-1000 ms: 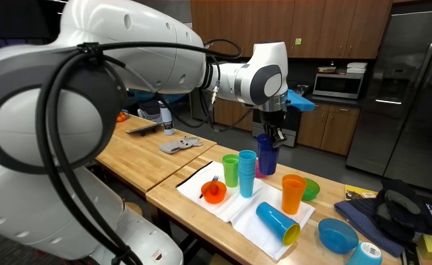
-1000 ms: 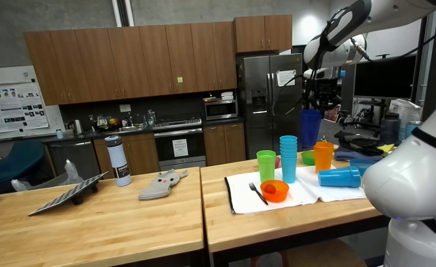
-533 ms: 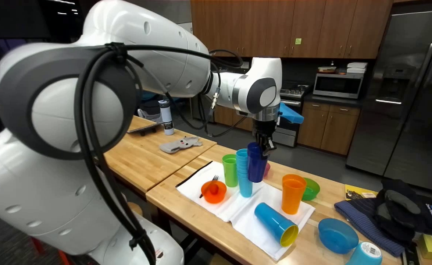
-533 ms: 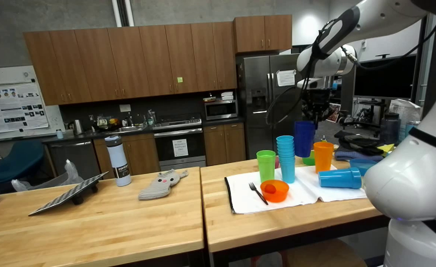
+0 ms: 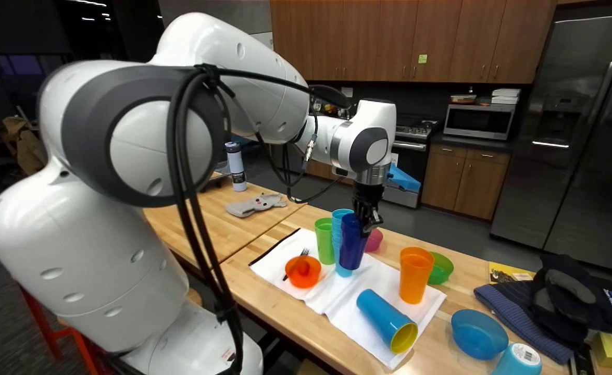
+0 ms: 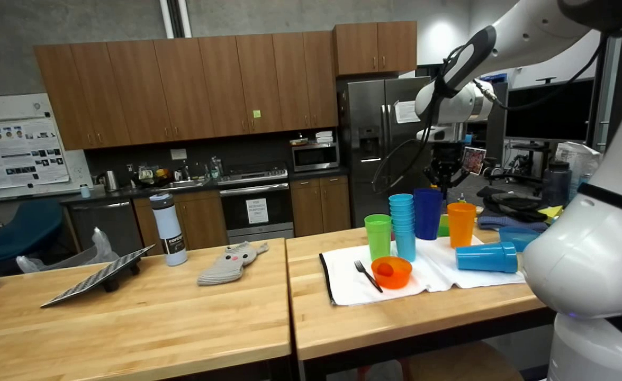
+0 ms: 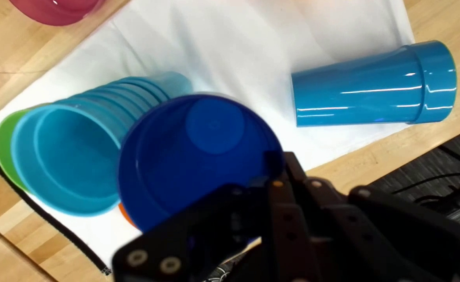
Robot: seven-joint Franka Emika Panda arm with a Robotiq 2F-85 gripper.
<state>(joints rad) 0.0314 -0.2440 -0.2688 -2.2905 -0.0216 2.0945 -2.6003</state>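
- Pincer (image 7: 282,162) is clamped on the rim of a dark blue cup (image 5: 352,246), held nearly upright over the white cloth (image 5: 347,298) on the wooden surface (image 6: 374,323).
- The cup is flanked by a stack of light blue cups (image 6: 403,227); whether they touch cannot be told.
- Since one side alone is gripped, motion is best made slow and level, and the stack is best left unbrushed.

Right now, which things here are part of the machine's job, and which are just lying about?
Seemingly in the job:
tall dark-blue plastic cup, gripped at its rim by the black jointed pincer
stack of light-blue plastic cups, beside it

Seemingly just lying about:
grey ribbed cloth figure with a face
tall pale-blue bottle with a darker lid
round blue plastic bowl
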